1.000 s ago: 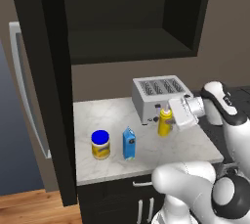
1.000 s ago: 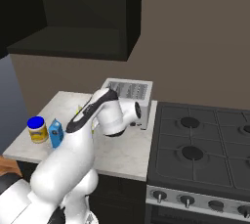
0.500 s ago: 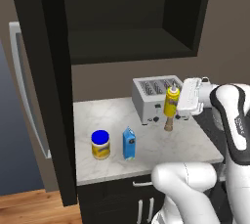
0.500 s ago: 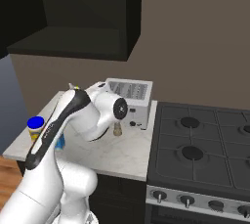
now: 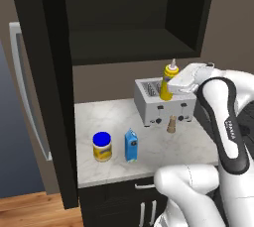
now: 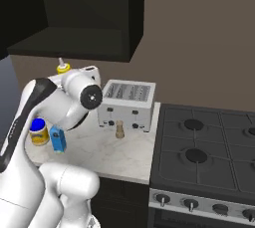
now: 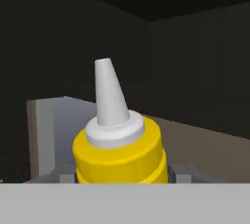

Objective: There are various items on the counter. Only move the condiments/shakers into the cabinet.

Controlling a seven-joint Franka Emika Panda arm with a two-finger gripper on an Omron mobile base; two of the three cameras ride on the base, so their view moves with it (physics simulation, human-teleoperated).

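My gripper (image 5: 172, 87) is shut on the tall yellow squeeze bottle (image 5: 168, 78), holding it upright in the air in front of the toaster, just below the open cabinet (image 5: 130, 47). The hand view looks over the bottle's white nozzle (image 7: 110, 96) into the dark cabinet, with the gripper (image 7: 120, 177) closed around the yellow body. The small tan shaker (image 5: 171, 124) stands on the marble counter (image 5: 99, 117) in front of the toaster. A blue-lidded jar (image 5: 102, 146) sits at the counter's front left. From the right base, the bottle's top (image 6: 63, 67), the shaker (image 6: 119, 130) and the jar (image 6: 39, 131) also show.
A silver toaster (image 5: 158, 104) stands at the back of the counter, behind the held bottle. A small blue carton (image 5: 130, 145) stands beside the jar. A black gas stove (image 6: 209, 142) adjoins the counter's right end. A tall dark cabinet side (image 5: 52, 87) borders its left.
The arm has raised the yellow bottle from counter level beside the toaster to high in front of the toaster, near the cabinet opening. The tan shaker now stands in plain view.
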